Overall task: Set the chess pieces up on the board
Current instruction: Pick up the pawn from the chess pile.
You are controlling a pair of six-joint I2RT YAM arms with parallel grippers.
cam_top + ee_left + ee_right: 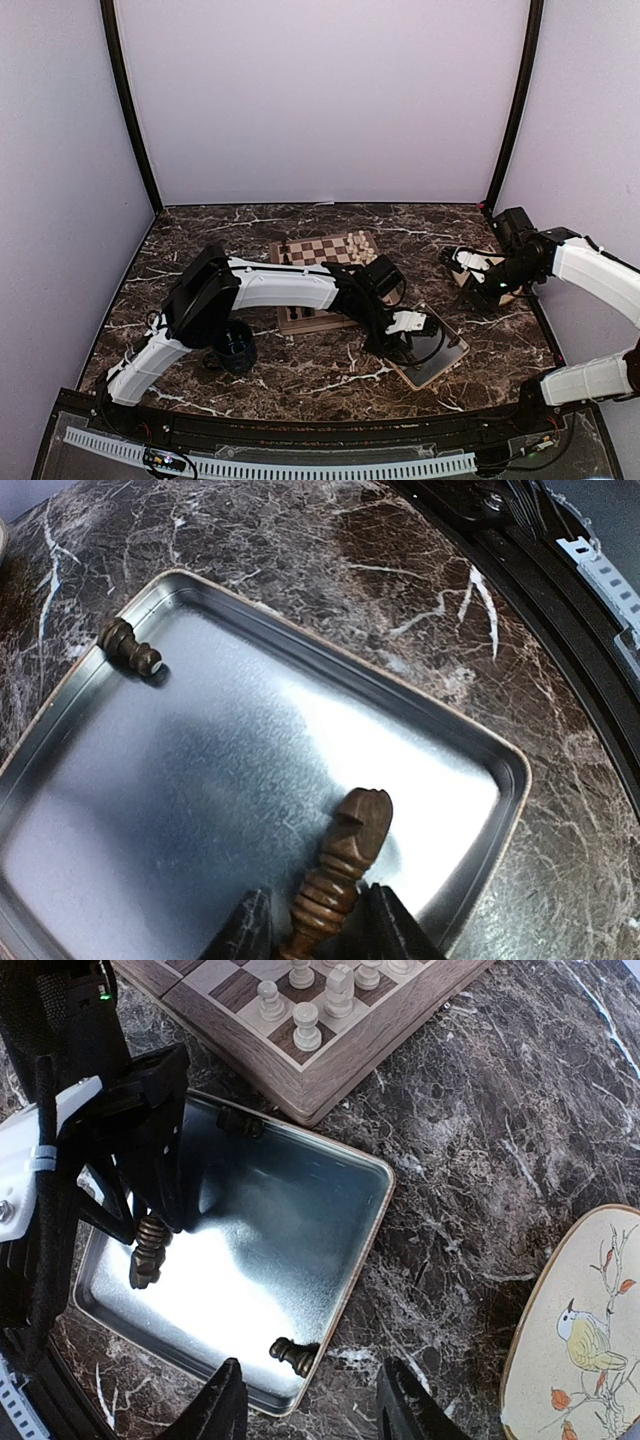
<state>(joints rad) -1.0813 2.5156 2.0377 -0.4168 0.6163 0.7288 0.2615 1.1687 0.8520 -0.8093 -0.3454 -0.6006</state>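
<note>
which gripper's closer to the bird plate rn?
Right. The right gripper hangs open next to the plate, on its tray side. The left gripper is farther off, over the grey tray, closing on a dark chess piece.

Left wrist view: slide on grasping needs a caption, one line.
Left gripper closes on a dark chess piece in the grey tray; another dark piece lies toppled by its rim.

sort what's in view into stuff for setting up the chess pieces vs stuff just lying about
For the job: board, cream pieces on it, dark piece at left gripper, dark pieces lying in tray.
Just lying about: bird plate, dark cup.
</note>
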